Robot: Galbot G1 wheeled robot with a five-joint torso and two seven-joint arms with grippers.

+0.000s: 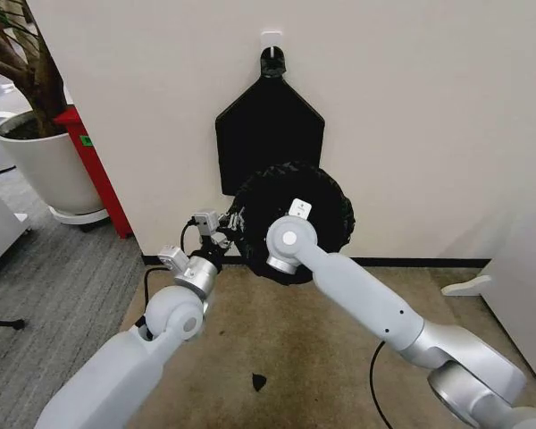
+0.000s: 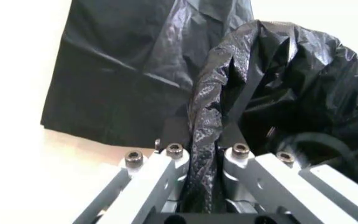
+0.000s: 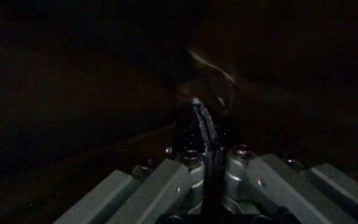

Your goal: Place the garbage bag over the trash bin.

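Note:
The garbage bag [image 1: 326, 201] is a crinkled, glossy black mass, rounded in shape, held up in front of the wall in the head view. My left gripper [image 1: 225, 234] is at its left edge, shut on a bunched fold of the bag [image 2: 207, 135]. My right arm reaches into the bag's middle. In the dark right wrist view, the right gripper [image 3: 205, 140] is shut on a thin pleat of the bag [image 3: 203, 116]. The trash bin is hidden.
A flat black pentagon bundle [image 1: 268, 134] hangs from a wall hook just above the bag. A large white plant pot [image 1: 45, 165] and a red panel [image 1: 98, 170] stand at the left. White furniture [image 1: 518, 286] is at the right. A small black scrap [image 1: 259, 382] lies on the floor.

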